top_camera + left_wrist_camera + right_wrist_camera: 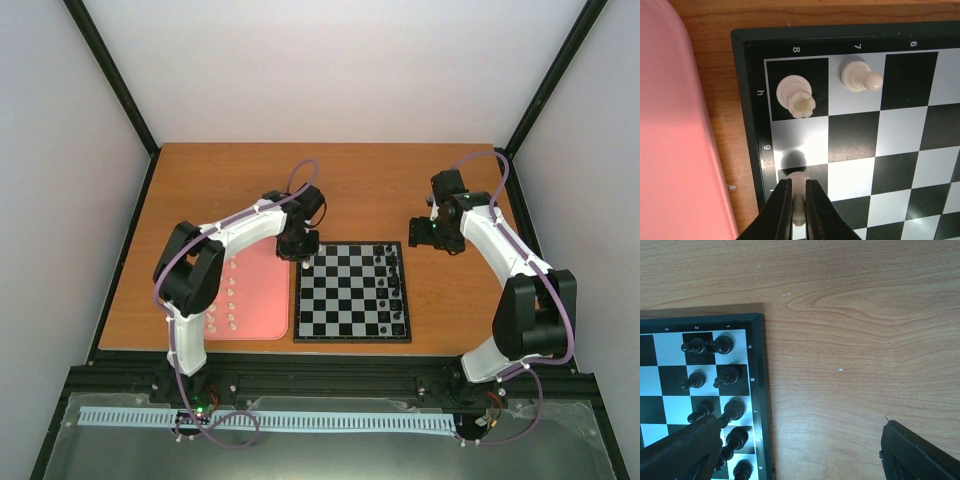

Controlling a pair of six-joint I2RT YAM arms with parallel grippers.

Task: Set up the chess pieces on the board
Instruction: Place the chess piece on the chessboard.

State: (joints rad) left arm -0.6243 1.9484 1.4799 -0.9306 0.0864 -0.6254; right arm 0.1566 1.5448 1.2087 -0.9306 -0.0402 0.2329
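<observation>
My left gripper (300, 250) hovers over the far left corner of the board (350, 339), shut on a small white chess piece (799, 192). The piece hangs between the fingers (777, 210) just above the edge squares of the board (900, 125). A white rook (796, 96) stands on the corner square, with a white pawn (860, 77) on the square beside it. More white pieces (231, 300) lie in rows on the pink tray (262, 300). My right gripper (425, 232) is open and empty above bare wood, right of the board (760, 390).
Black pieces (396, 290) fill the board's two right columns; the right wrist view has several of them (727, 375) beside my left finger (680, 450). The pink tray (675, 150) lies close against the board's left side. Black frame posts rise at the table's back corners.
</observation>
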